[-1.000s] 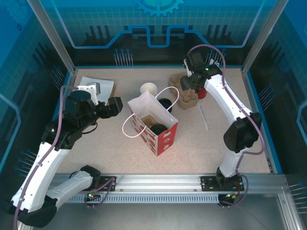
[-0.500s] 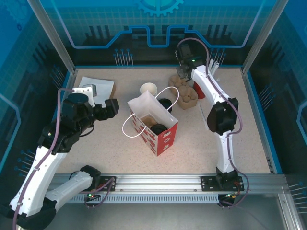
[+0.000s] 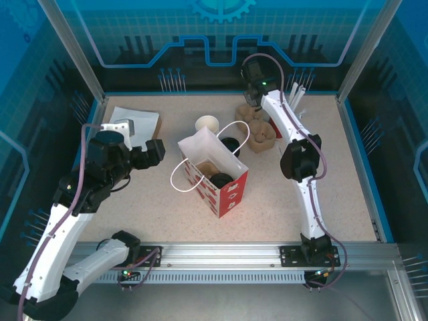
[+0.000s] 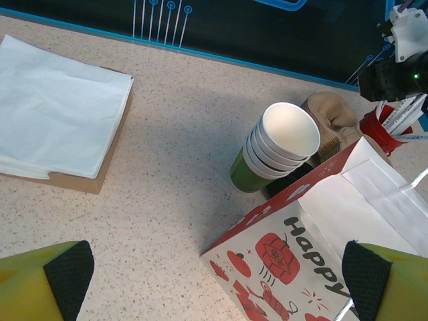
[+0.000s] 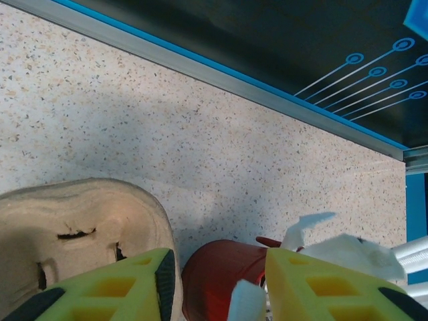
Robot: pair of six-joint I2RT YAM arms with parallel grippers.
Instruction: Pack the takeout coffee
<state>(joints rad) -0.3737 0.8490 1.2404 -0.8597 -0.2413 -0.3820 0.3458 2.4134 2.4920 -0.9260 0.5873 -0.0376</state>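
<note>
Blue printed walls are set round a speckled counter (image 3: 281,200), at whose middle a red-and-white paper bag (image 3: 231,190) is stood upright with its mouth open and its handles thrown outward, presumably so that it can be loaded from above. A dark round shape is seen inside it, but what it is cannot be told. A pile of white napkins (image 4: 60,100) is laid at the far left, well apart from the bag, and a brown pulp cup tray (image 5: 73,221) is placed at the back right. A stack of lidless cups (image 4: 284,137) is stood just behind the bag. The coffee (image 3: 231,144), known by its black lid, is found on the counter between that stack and the tray, close against the bag's rear wall, and is judged not yet packed. The left gripper (image 4: 217,277) is held spread wide and empty, facing the bag, likely to steady it. The right gripper (image 5: 219,267) is held over the red cup (image 5: 210,297) of straws (image 5: 348,251), its fingers partly apart, with nothing seen pinched.
</note>
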